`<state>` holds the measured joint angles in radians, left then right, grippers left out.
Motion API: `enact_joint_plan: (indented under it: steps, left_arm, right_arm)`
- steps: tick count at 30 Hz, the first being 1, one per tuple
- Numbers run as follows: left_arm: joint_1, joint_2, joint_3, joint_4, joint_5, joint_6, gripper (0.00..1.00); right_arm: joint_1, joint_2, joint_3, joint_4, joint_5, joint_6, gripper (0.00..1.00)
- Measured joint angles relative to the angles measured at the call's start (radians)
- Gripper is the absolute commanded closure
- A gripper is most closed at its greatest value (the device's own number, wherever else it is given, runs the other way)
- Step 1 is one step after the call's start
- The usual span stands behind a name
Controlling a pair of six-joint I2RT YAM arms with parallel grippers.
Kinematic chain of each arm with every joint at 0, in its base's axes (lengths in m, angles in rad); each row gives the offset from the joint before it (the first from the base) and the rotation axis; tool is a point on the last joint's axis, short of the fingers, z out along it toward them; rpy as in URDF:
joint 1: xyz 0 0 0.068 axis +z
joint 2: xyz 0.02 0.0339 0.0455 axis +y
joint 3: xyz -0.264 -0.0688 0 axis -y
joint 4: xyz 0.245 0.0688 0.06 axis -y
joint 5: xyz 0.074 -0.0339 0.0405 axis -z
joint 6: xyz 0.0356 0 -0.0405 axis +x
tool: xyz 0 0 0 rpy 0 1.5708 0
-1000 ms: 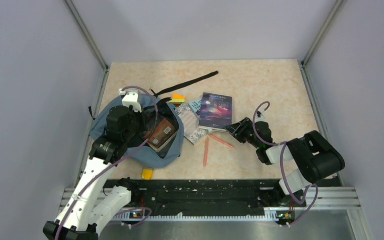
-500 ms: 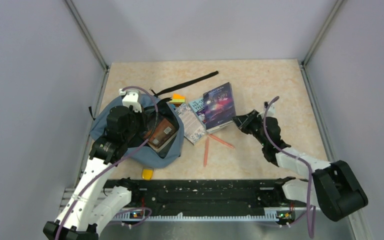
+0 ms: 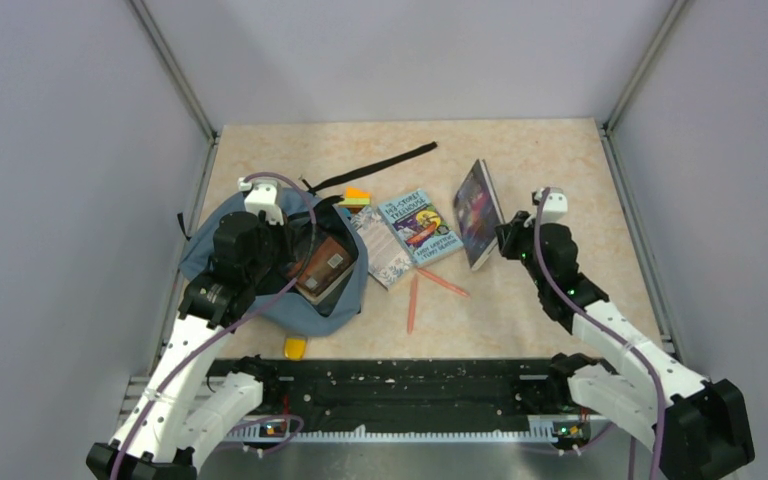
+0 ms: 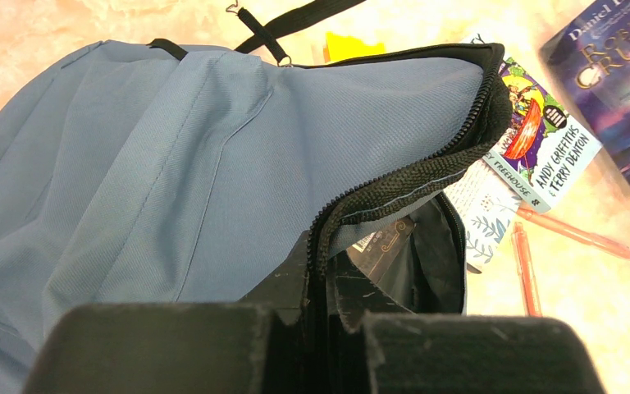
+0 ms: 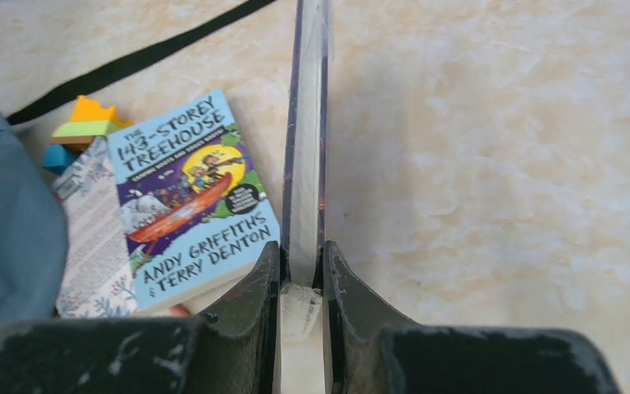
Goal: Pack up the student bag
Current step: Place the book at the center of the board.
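The backpack (image 3: 285,315) lies at the left of the table (image 3: 560,160), its mouth facing right with a brown book (image 3: 325,268) inside; the left gripper (image 3: 290,245) pinches the mouth's rim. A strap (image 3: 380,167) runs from the backpack's far side toward the table's middle, and toy blocks (image 3: 357,197) sit just beyond the mouth. Right of the mouth a notebook (image 3: 380,255) lies partly under a storybook (image 3: 420,227), with two pens (image 3: 415,300) just near of them. Further right, another book (image 3: 480,210) is held on edge in the right gripper (image 3: 506,238). A small object (image 3: 295,348) sits at the backpack's near edge.
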<state>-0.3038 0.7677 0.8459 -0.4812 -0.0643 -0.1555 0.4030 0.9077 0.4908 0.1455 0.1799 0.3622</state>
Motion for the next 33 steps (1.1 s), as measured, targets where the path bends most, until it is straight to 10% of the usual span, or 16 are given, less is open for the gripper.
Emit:
enact_joint_plan:
  steps: [33]
  left_arm:
    - [0.000,0.000,0.000,0.000,0.005,0.000,1.00]
  right_arm:
    - [0.058,0.101,0.032,-0.011,0.086,-0.161,0.78]
